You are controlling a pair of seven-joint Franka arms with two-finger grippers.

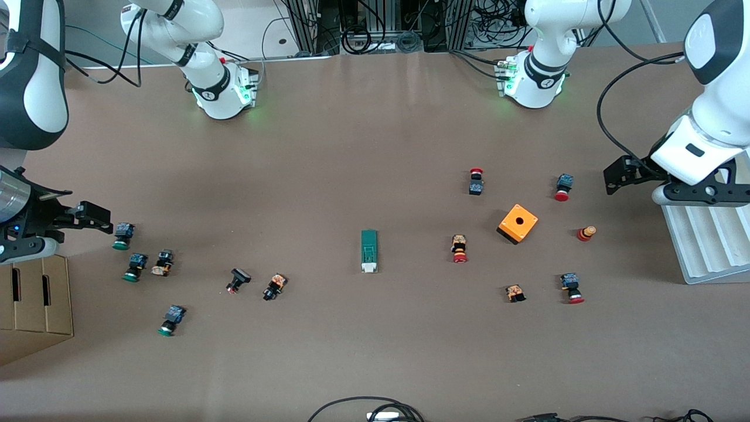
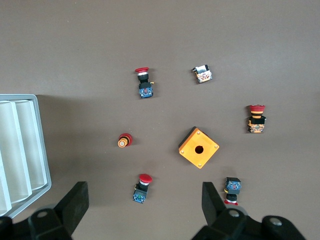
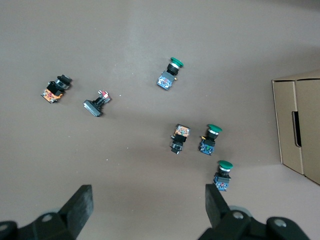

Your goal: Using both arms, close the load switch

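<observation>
The load switch [image 1: 369,251], a narrow green block with a white end piece, lies flat in the middle of the table, well apart from both grippers, and shows in neither wrist view. My left gripper [image 1: 612,176] is open and empty above the table at the left arm's end, beside a white tray [image 1: 703,246]. In the left wrist view it [image 2: 145,200] hangs over a red-capped push button [image 2: 141,187]. My right gripper [image 1: 98,217] is open and empty at the right arm's end, over bare table [image 3: 148,205] beside a green-capped push button [image 3: 222,176].
An orange box with a hole [image 1: 518,223] and several red-capped push buttons [image 1: 459,248] lie toward the left arm's end. Several green-capped buttons [image 1: 135,266] and a cardboard box [image 1: 35,305] are at the right arm's end. Cables [image 1: 363,410] lie at the front edge.
</observation>
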